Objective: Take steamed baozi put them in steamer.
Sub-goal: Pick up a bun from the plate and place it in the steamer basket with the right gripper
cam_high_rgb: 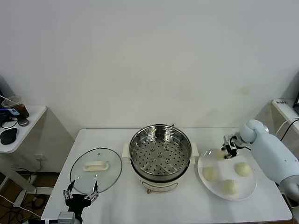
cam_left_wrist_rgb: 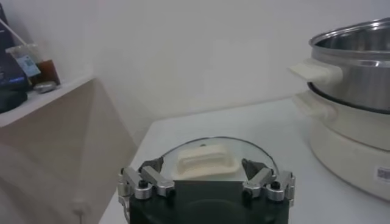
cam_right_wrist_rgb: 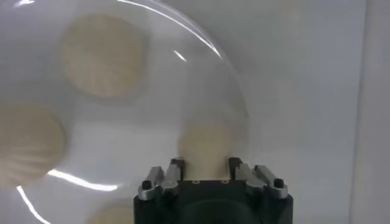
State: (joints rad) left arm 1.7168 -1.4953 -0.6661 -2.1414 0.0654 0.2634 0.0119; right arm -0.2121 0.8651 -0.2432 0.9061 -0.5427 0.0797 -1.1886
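Clamping one steamed baozi between its fingers, the right hand sits at the upper left edge of the white plate, in the right half of the head view. That bun is round, with no long axis to line up, and whether it is already clear of the plate is hard to judge from here. From this grip the steamer lies to the left in the frame, at centre, just beside the plate, its perforated tray bare and its mouth uncovered; the carry likely turns on lifting over the steel rim and travelling left. The right arm is plainly the nearer one. Three more baozi rest on the plate, low and right of the steamer. At the lower left of the frame the left hand waits with fingers apart, at the near edge of the glass lid. All of it stands on a white counter, a pale wall behind.
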